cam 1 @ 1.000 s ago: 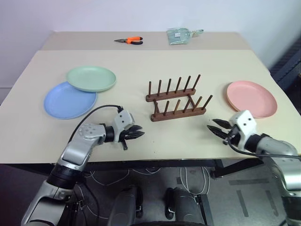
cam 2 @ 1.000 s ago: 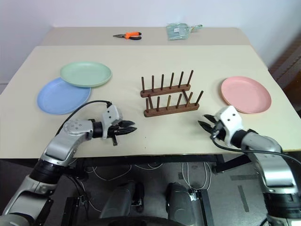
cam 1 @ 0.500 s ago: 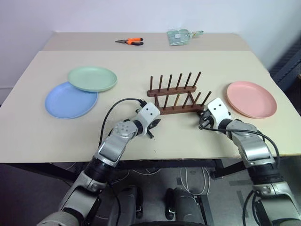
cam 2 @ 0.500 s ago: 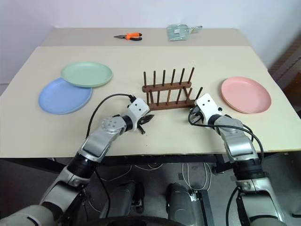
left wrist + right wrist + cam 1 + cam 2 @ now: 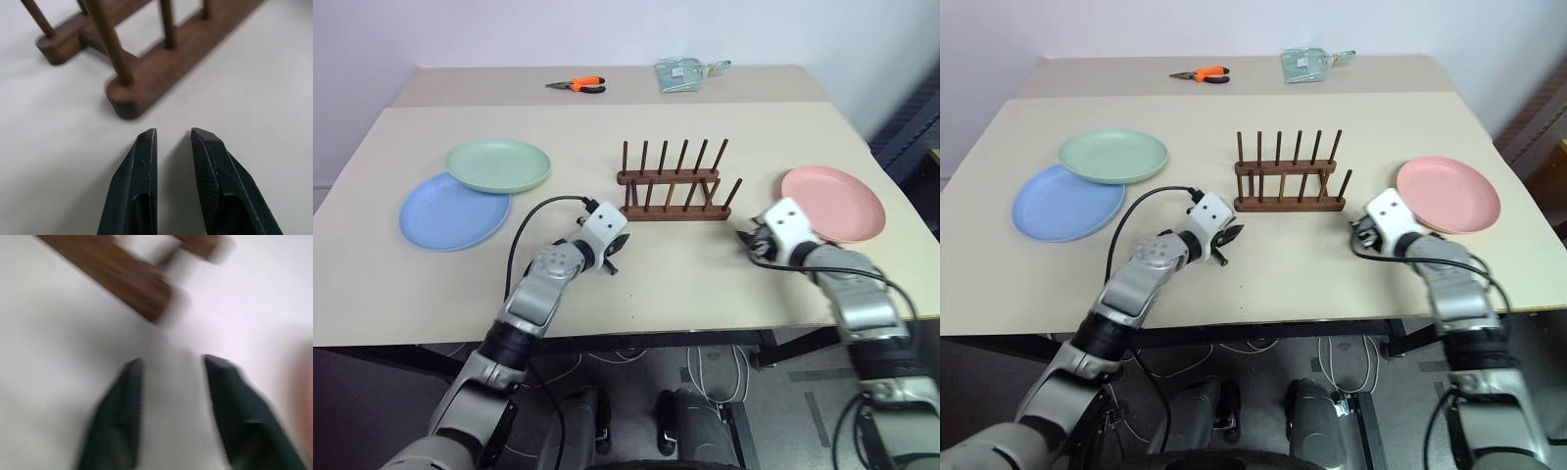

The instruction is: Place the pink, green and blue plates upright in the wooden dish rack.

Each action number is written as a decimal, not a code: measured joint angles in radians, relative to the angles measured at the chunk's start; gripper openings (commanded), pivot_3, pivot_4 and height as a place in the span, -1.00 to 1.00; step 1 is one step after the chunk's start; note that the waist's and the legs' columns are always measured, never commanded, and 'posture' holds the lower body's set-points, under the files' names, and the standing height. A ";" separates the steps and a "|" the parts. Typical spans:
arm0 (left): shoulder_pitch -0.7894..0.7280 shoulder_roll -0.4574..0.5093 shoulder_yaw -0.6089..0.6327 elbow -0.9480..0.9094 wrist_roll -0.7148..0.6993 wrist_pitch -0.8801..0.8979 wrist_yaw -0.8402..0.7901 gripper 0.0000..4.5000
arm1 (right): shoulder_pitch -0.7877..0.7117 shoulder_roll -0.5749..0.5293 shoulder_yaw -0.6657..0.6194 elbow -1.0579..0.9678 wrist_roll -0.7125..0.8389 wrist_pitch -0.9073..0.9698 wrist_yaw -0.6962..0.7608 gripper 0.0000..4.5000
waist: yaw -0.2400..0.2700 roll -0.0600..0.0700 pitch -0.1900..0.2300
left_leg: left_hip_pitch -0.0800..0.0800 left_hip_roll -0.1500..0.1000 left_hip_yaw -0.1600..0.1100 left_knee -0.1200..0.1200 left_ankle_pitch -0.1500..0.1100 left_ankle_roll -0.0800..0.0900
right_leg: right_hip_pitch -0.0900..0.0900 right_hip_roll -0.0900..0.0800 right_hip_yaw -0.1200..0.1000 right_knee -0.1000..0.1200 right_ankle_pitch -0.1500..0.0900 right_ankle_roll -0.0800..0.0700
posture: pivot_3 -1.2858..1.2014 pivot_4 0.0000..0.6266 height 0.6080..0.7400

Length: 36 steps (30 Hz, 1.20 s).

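Head view: wooden dish rack (image 5: 672, 194) mid-table, empty; green plate (image 5: 498, 164) overlapping blue plate (image 5: 454, 211) at left, pink plate (image 5: 832, 203) at right.
Left wrist: left gripper (image 5: 172, 133) narrowly parted, holding nothing, near rack end.
Right wrist: right gripper (image 5: 171, 363) parted wider, empty.

1. Right wrist view: wooden dish rack (image 5: 122, 281) and right end effector (image 5: 171, 364) motion-blurred; rack cut off by frame edge.
2. Blue plate (image 5: 450, 211) partly hidden under green plate (image 5: 498, 164).
3. Greenish packet (image 5: 682, 74) at desk's far end, too small to identify.
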 measured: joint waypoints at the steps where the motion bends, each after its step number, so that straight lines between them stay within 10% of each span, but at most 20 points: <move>1: 0.028 0.013 0.014 -0.049 -0.033 0.005 -0.033 -0.51 | 0.021 -0.050 -0.016 -0.007 -0.013 -0.009 0.005 0.50 | 0.000 0.000 0.000 | 0.000 0.000 0.000 0.000 0.000 0.000 | 0.000 0.000 0.000 0.000 0.000 0.000 | 0.03 -0.52 1.00; 11: 0.072 0.103 0.111 -0.312 -0.298 0.115 -0.231 -0.51 | -0.107 -0.099 0.037 0.333 -0.124 -0.128 -0.011 0.50 | -0.007 0.003 0.000 | 0.001 0.000 0.001 0.001 0.001 -0.001 | 0.000 0.001 0.001 0.000 0.000 0.000 | 0.03 -0.52 1.00; 14: 0.070 0.104 0.113 -0.315 -0.311 0.121 -0.226 -0.51 | -0.203 -0.083 0.068 0.487 -0.146 -0.189 -0.014 0.15 | -0.004 0.003 0.000 | 0.001 0.000 0.001 0.000 0.001 -0.001 | 0.000 0.001 0.001 0.000 0.000 0.000 | 0.03 -0.52 1.00; 19: 0.078 0.119 0.109 -0.325 -0.308 0.122 -0.216 -0.51 | -0.288 -0.067 0.108 0.651 -0.171 -0.290 -0.004 -0.98 | -0.001 0.003 0.000 | 0.000 0.000 0.001 0.000 0.001 0.000 | 0.001 0.001 0.000 0.000 0.000 0.000 | 0.03 -0.52 1.00; 23: 0.104 0.147 0.094 -0.323 -0.278 0.111 -0.203 -0.51 | -0.283 -0.068 0.089 0.637 -0.143 -0.321 0.024 -0.98 | -0.004 0.003 0.000 | 0.001 0.000 0.001 0.000 0.001 -0.001 | 0.001 0.001 0.001 0.000 0.000 0.000 | 0.03 -0.52 1.00; 36: 0.137 0.234 0.140 -0.267 -0.268 0.065 -0.244 -0.51 | -0.478 0.144 -0.341 -0.231 0.988 0.593 -0.087 -0.98 | 0.005 0.008 0.002 | 0.000 0.000 -0.001 0.000 -0.002 0.000 | 0.000 -0.002 0.000 -0.001 0.000 0.000 | 0.03 -0.52 1.00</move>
